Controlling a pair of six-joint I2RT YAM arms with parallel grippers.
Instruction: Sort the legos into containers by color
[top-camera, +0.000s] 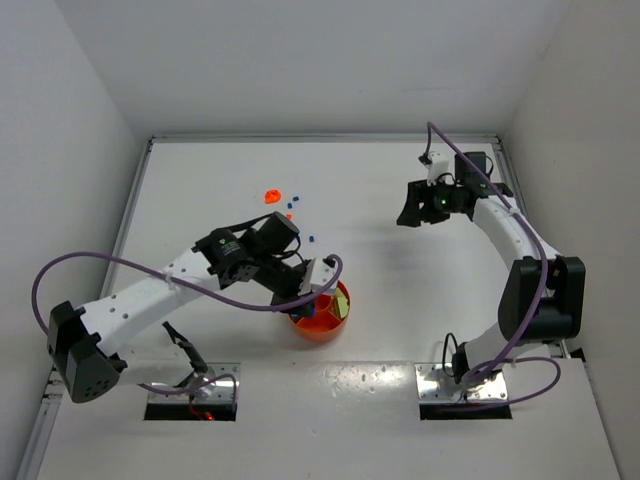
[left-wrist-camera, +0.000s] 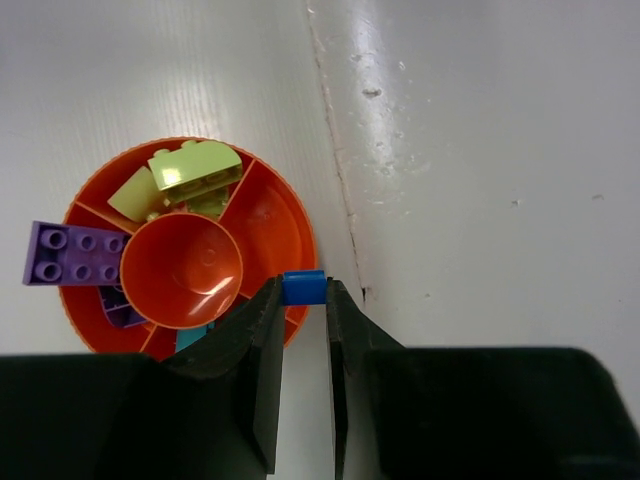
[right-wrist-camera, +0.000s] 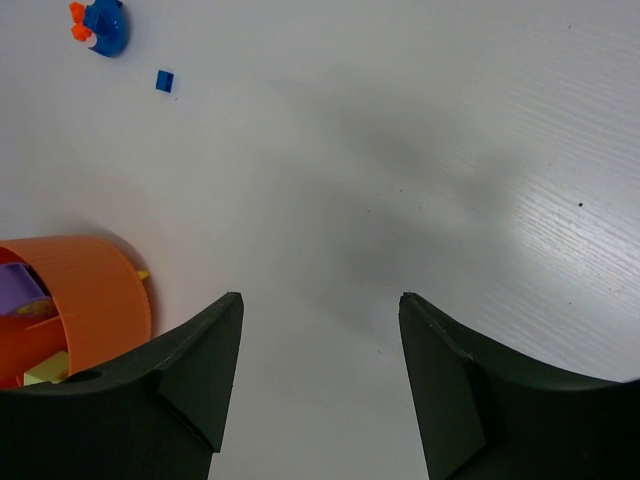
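White worktop (top-camera: 400, 300) fills the top view, where we see the orange tray (top-camera: 325, 328) near the front and loose legos (top-camera: 290, 208) behind it; from the left wrist, the left claw (left-wrist-camera: 303, 297) clamped on a blue lego (left-wrist-camera: 303, 287) at the tray's rim; from the right wrist, the right claw (right-wrist-camera: 320, 300) spread apart, tray to its left.

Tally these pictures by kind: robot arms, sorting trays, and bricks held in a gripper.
Robot arms: 2 (left arm, right arm)
Orange tray: 1
Blue brick, pinched in the left gripper: 1
Total: 4
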